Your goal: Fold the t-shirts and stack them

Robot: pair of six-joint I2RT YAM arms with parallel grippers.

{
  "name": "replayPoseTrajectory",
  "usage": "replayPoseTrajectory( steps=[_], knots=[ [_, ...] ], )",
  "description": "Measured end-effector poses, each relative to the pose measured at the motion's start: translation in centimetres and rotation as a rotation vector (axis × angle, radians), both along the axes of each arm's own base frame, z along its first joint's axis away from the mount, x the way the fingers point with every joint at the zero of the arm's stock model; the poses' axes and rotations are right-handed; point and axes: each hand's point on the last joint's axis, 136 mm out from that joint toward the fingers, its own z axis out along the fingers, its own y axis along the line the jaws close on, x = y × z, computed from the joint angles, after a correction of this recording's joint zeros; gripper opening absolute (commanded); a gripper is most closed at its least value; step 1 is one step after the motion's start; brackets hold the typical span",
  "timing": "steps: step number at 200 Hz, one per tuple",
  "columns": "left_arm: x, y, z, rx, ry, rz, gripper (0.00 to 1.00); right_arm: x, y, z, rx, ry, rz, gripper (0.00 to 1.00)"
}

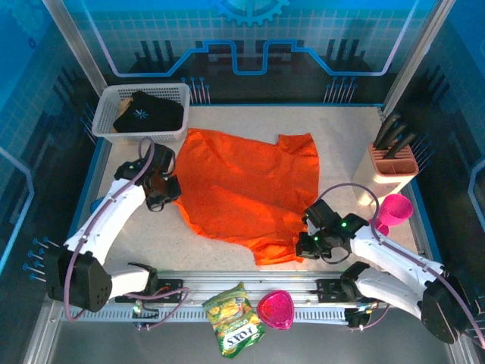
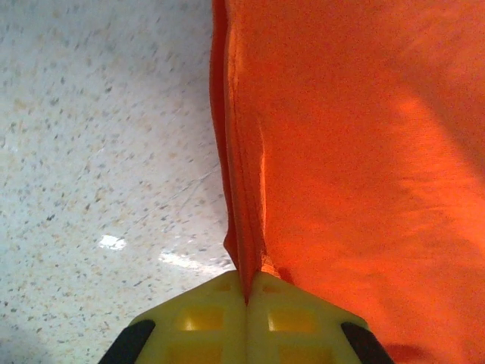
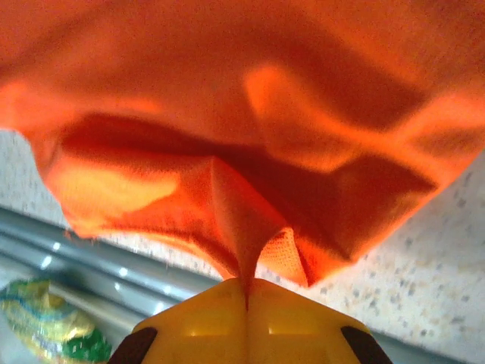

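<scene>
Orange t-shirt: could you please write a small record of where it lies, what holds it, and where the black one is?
orange t-shirt: spread, wrinkled, on the table, not folded
left jaws: shut on its left edge
right jaws: shut on its near right corner
black t-shirt: in the white basket, far left

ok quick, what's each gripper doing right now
left gripper: shut on the bright orange cloth t-shirt
right gripper: shut on the same t-shirt
</scene>
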Motion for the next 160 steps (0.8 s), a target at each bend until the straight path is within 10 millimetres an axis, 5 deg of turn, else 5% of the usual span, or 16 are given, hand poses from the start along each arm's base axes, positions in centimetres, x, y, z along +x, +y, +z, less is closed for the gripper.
replayPoseTrajectory(
  steps=[25,47,59,81,104,122,132,160],
  knots=[
    [-1.3,0.8,-2.9,0.036,0.069,0.026,0.02,1.4,-0.4,-0.4,-0.040,-0.049,-0.036,0.00],
    [-1.5,1.0,-4.8,0.053,0.103,0.046,0.13,2.1,-0.7,-1.2,-0.084,-0.056,-0.048,0.01],
    [-1.4,1.0,-5.5,0.055,0.112,0.054,0.27,2.3,-0.8,-1.6,-0.098,-0.049,-0.050,0.16],
    [-1.1,1.0,-5.9,0.055,0.109,0.063,0.67,2.4,-0.8,-2.0,-0.122,-0.036,-0.039,0.56],
    [-0.7,1.1,-5.8,0.058,0.093,0.062,0.81,3.6,-1.2,-0.1,-0.173,-0.085,-0.006,0.72],
    [-0.6,1.1,-5.7,0.062,0.090,0.064,0.87,5.7,-1.6,3.1,-0.223,-0.182,0.016,0.72],
    [-0.5,1.2,-5.5,0.067,0.087,0.058,0.99,7.1,-1.9,5.0,-0.240,-0.239,0.017,0.68],
    [0.4,1.1,-3.7,0.065,0.041,0.061,0.99,10.6,-3.9,7.7,-0.285,-0.316,-0.024,0.49]
  ],
)
